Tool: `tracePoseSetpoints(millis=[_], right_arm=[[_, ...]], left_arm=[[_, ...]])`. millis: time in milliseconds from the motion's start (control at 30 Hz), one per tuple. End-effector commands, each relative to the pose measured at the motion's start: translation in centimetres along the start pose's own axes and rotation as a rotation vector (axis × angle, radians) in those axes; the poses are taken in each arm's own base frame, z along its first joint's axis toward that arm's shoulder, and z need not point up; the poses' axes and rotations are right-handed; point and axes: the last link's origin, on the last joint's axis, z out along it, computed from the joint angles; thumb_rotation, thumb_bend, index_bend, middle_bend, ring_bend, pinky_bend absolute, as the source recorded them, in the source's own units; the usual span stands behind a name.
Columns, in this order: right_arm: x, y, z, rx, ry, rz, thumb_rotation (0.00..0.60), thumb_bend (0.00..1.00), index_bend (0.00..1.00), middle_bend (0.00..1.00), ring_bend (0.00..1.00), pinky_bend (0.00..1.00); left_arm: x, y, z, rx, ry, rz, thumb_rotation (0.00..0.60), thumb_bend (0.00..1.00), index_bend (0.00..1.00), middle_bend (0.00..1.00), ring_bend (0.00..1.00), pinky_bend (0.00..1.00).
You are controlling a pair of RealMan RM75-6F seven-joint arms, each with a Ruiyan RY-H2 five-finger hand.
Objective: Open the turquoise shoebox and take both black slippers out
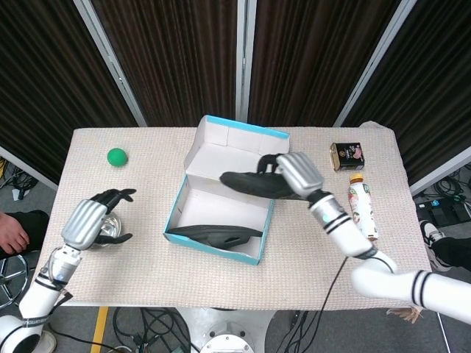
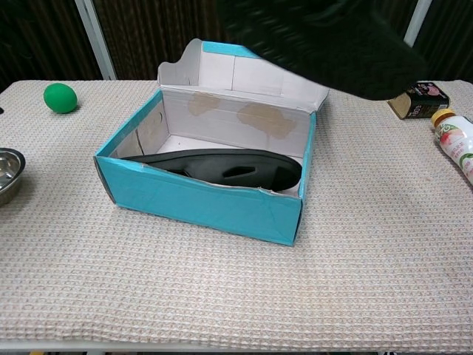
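From above, both arms show: the right hand [image 1: 298,173] is up over the far right corner of the shoebox [image 1: 179,209], its fingers wrapped around a black slipper [image 1: 254,183] that hangs in the air above the box. The chest view shows neither hand, only that lifted slipper [image 2: 325,44] as a big dark blur across the top, but it looks straight into the box.

The shoebox [image 2: 199,203] stands open on the table [image 2: 222,296], its lid [image 2: 236,74] tipped back at the far side. Inside, the second slipper [image 2: 222,164] lies flat along the near wall, and the white floor behind it is bare.

The left hand [image 1: 92,222] sits at the left edge of the table over a small metal bowl [image 1: 112,228], fingers spread apart and curved, gripping nothing that I can see. A green ball [image 1: 116,157] lies farther back on the left; a bottle [image 1: 362,213] and a small dark can [image 1: 346,156] rest on the right.
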Motion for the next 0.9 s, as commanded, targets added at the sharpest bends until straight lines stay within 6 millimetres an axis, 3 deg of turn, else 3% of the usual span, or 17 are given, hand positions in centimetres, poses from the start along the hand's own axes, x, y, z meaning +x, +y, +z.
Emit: tracePoseSetpoints(millis=[33, 200, 433, 533, 567, 600, 633, 700, 767, 900], right_arm=[[2.3, 5.4, -5.3, -0.185, 0.015, 0.171, 0.6, 0.38, 0.65, 0.52, 0.46, 0.76], [1.2, 10.0, -7.3, -0.373, -0.012, 0.402, 0.6, 0.38, 0.62, 0.47, 0.39, 0.69], [-2.2, 14.0, -5.5, -0.483, 0.04, 0.585, 0.6, 0.38, 0.54, 0.41, 0.32, 0.61], [-3.3, 15.0, -4.5, -0.506, 0.042, 0.578, 0.6, 0.37, 0.32, 0.28, 0.2, 0.44], [-3.5, 15.1, -4.2, -0.504, 0.043, 0.568, 0.6, 0.35, 0.17, 0.18, 0.11, 0.31], [-3.6, 15.2, -4.0, -0.5, 0.045, 0.558, 0.6, 0.34, 0.09, 0.12, 0.06, 0.22], [-3.5, 15.3, -3.8, -0.49, 0.05, 0.54, 0.6, 0.3, 0.02, 0.04, 0.01, 0.1], [-2.8, 15.1, -3.7, -0.457, 0.08, 0.514, 0.6, 0.19, 0.0, 0.0, 0.0, 0.0], [-1.8, 14.8, -3.7, -0.421, 0.122, 0.49, 0.6, 0.09, 0.0, 0.0, 0.0, 0.0], [1.0, 13.7, -4.0, -0.354, 0.181, 0.467, 0.6, 0.0, 0.0, 0.0, 0.0, 0.0]], left_arm=[[0.0, 1.2, 1.1, -0.044, -0.022, 0.018, 0.6, 0.0, 0.19, 0.31, 0.23, 0.38], [-0.6, 1.9, 1.8, -0.051, -0.038, -0.007, 0.6, 0.0, 0.18, 0.31, 0.23, 0.38], [-1.2, 1.8, 1.8, -0.033, -0.062, -0.023, 0.6, 0.0, 0.18, 0.31, 0.23, 0.38], [-1.1, 1.8, 1.7, -0.038, -0.071, -0.002, 0.6, 0.0, 0.18, 0.31, 0.23, 0.38], [-1.0, 1.9, 1.7, -0.042, -0.07, 0.003, 0.6, 0.0, 0.19, 0.31, 0.23, 0.38], [-0.9, 2.0, 1.8, -0.048, -0.069, 0.008, 0.6, 0.0, 0.19, 0.31, 0.23, 0.38], [-0.8, 2.2, 1.9, -0.057, -0.071, 0.016, 0.6, 0.0, 0.19, 0.31, 0.23, 0.37], [-0.6, 2.8, 2.3, -0.078, -0.081, 0.039, 0.6, 0.0, 0.18, 0.31, 0.23, 0.37], [-0.6, 3.5, 2.8, -0.1, -0.099, 0.059, 0.6, 0.0, 0.18, 0.31, 0.23, 0.36], [-0.8, 5.6, 4.2, -0.165, -0.139, 0.104, 0.6, 0.0, 0.18, 0.3, 0.23, 0.31]])
